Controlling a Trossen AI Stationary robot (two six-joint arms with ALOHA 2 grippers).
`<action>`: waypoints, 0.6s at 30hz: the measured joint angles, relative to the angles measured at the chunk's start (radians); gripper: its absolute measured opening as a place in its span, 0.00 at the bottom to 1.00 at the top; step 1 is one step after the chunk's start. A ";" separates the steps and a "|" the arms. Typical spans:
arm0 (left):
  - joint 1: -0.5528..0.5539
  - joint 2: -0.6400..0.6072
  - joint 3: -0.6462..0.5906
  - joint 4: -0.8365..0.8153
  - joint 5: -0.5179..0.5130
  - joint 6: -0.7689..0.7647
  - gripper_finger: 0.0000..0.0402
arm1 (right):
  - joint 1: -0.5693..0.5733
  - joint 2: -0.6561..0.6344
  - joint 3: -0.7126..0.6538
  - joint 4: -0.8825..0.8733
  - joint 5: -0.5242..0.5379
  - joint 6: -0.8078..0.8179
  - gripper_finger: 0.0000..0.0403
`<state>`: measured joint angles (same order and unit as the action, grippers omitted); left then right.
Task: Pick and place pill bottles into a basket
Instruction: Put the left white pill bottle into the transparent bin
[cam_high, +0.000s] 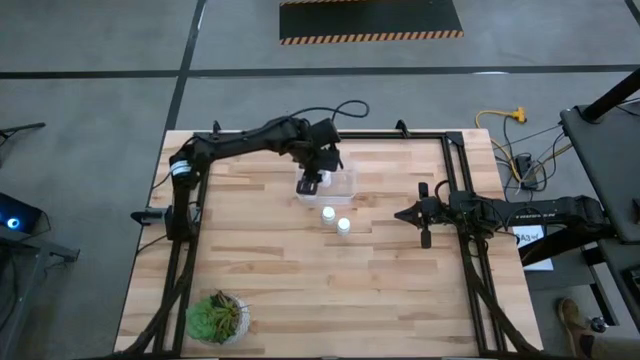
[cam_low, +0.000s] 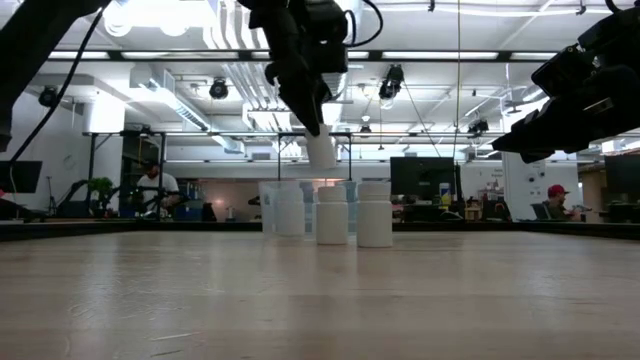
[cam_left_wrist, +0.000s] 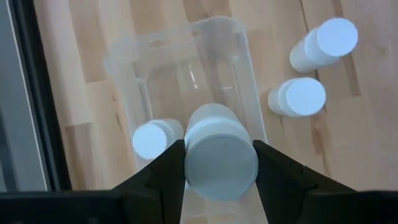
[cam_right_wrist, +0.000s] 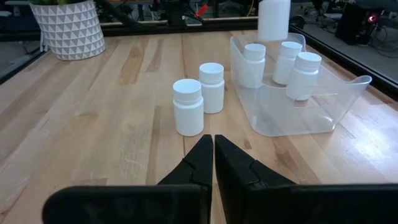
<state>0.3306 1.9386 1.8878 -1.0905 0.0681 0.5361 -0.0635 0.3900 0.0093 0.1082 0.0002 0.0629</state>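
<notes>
My left gripper (cam_high: 310, 183) is shut on a white pill bottle (cam_left_wrist: 221, 158) above the clear basket (cam_high: 342, 182). The held bottle also shows in the low view (cam_low: 322, 150). In the right wrist view, three bottles (cam_right_wrist: 287, 59) stand on their bases in the basket (cam_right_wrist: 298, 118). Two more bottles (cam_high: 327, 213) (cam_high: 344, 226) stand upright on the table just near of the basket. My right gripper (cam_high: 405, 213) is shut and empty, to the right of those two. My left gripper pinches the bottle between its two fingers (cam_left_wrist: 168, 165), one on each side at its capped upper end (cam_left_wrist: 217, 171). The fingers come from above, pointing down. The bottle hangs below them, slightly tilted, lifted clear above the basket (cam_left_wrist: 180, 34).
A green potted plant (cam_high: 215, 318) stands at the table's near left corner. Black frame rails run along the table's left (cam_high: 185, 250) and right (cam_high: 465, 240) sides. Bare wood lies between the plant and the two loose bottles.
</notes>
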 joint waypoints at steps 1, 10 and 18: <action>0.000 0.007 0.000 0.012 0.000 0.002 0.36 | 0.000 0.000 0.000 0.000 0.000 -0.002 0.02; 0.001 0.089 -0.008 0.010 -0.004 0.005 0.36 | 0.000 0.000 0.000 0.000 0.000 0.004 0.02; 0.001 0.131 -0.012 0.011 -0.008 0.005 0.36 | 0.000 0.000 0.000 0.000 0.002 0.004 0.02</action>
<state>0.3321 2.0700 1.8758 -1.0797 0.0605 0.5414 -0.0635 0.3901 0.0093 0.1081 0.0025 0.0673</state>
